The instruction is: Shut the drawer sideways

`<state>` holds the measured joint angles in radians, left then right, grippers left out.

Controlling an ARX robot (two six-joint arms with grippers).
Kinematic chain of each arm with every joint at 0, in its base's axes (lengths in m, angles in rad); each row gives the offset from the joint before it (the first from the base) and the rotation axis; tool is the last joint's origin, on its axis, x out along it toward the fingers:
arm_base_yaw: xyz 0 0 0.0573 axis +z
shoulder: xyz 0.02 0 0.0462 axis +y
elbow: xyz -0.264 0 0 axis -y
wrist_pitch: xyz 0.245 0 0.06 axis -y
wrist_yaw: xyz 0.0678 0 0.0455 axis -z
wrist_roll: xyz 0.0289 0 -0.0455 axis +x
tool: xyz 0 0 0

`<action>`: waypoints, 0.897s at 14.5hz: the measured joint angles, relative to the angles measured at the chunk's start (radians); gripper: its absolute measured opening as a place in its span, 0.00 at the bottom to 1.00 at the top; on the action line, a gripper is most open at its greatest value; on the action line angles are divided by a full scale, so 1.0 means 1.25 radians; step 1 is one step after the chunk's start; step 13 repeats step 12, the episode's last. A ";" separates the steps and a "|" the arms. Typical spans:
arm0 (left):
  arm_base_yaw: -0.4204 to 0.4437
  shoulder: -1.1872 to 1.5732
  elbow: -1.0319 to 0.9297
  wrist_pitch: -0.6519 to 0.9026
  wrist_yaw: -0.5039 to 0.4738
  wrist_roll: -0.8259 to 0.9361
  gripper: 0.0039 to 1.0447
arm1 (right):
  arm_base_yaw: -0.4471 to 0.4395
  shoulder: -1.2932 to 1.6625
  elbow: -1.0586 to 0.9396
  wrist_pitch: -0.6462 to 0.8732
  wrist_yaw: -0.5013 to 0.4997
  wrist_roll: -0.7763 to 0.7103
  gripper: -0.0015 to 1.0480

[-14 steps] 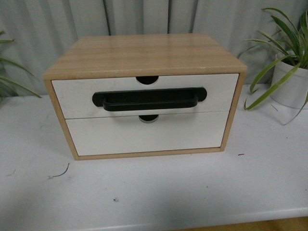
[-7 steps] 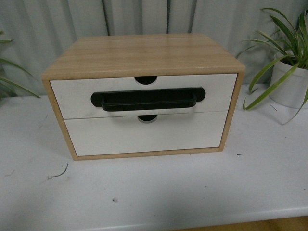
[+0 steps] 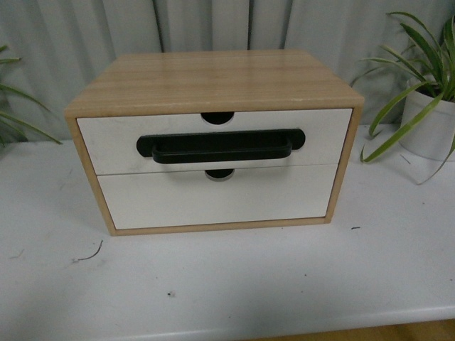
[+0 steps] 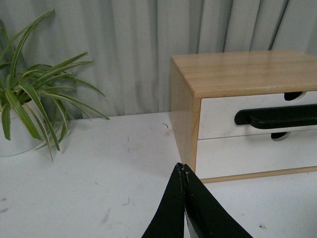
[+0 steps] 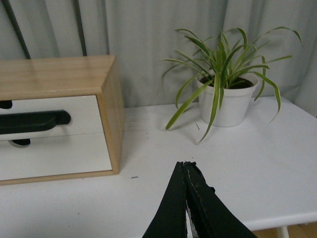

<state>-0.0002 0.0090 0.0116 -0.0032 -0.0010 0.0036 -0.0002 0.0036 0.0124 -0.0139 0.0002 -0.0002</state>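
The drawer (image 3: 114,145) is the upper one of a wooden cabinet (image 3: 213,78); its white front carries a long black bar handle (image 3: 220,146) and a half-round notch (image 3: 217,118) in its top edge. Its front sits about flush with the cabinet frame. The drawer (image 4: 218,115) also shows in the left wrist view, and the drawer (image 5: 79,106) in the right wrist view. Neither arm appears in the front view. My left gripper (image 4: 184,167) is shut, empty, over the table near the cabinet's left front corner. My right gripper (image 5: 184,164) is shut, empty, to the cabinet's right.
Below sits a plain white drawer (image 3: 213,199) without a handle. A potted plant (image 3: 426,106) stands at the right on the white table (image 3: 234,284), another plant (image 4: 29,109) at the left. A grey curtain (image 3: 71,35) hangs behind. The table's front edge (image 3: 284,327) is near.
The cabinet appears a few pixels further left half a second ago and is now back where it was a second ago. Nothing else differs.
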 joint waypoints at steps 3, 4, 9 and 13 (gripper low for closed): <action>0.000 0.000 0.000 0.000 0.000 -0.001 0.04 | 0.000 0.000 0.000 0.008 0.000 0.000 0.12; 0.000 0.000 0.000 0.000 0.000 -0.001 0.17 | 0.000 0.000 0.000 0.008 0.000 0.000 0.24; 0.000 0.000 0.000 0.000 0.000 -0.001 0.75 | 0.000 0.000 0.000 0.008 0.000 0.000 0.83; 0.000 0.000 0.000 0.000 0.000 -0.001 0.93 | 0.000 0.000 0.000 0.008 0.000 0.000 0.94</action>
